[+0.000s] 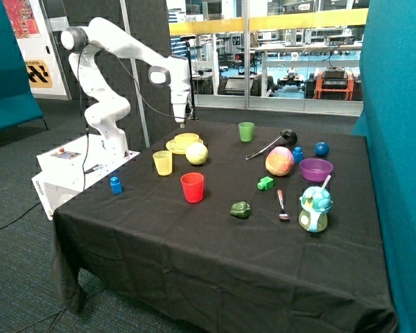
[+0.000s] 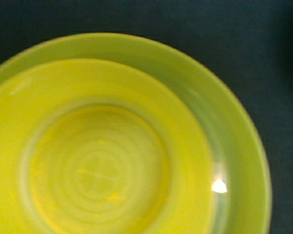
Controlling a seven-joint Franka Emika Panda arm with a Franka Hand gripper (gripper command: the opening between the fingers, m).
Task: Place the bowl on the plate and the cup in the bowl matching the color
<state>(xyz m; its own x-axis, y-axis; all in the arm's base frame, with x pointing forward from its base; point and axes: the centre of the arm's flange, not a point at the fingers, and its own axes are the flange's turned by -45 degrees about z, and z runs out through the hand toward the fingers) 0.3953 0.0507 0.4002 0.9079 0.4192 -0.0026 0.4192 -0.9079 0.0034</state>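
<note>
Hovering over the bowl [image 1: 186, 140] already seated on the plate [image 1: 172, 147], the claw [image 1: 184, 123] has unreadable fingers; the cup [image 1: 163, 163] looks light, slippery, best pinched across its rim.

The tabletop [image 1: 194, 257], under black cloth, carries the yellow plate [image 1: 172, 147] near the far edge, a yellow cup [image 1: 163, 163], a red cup [image 1: 192, 187] and a purple bowl [image 1: 315, 169].

White, glossy, rounded arm links [image 1: 114, 38], grey caps at joints. White gripper [image 1: 183, 121] on the wrist, fingers not discernible. Thin black cable along the arm. White box base [image 1: 80, 163], red button on top, lettering on side.
</note>
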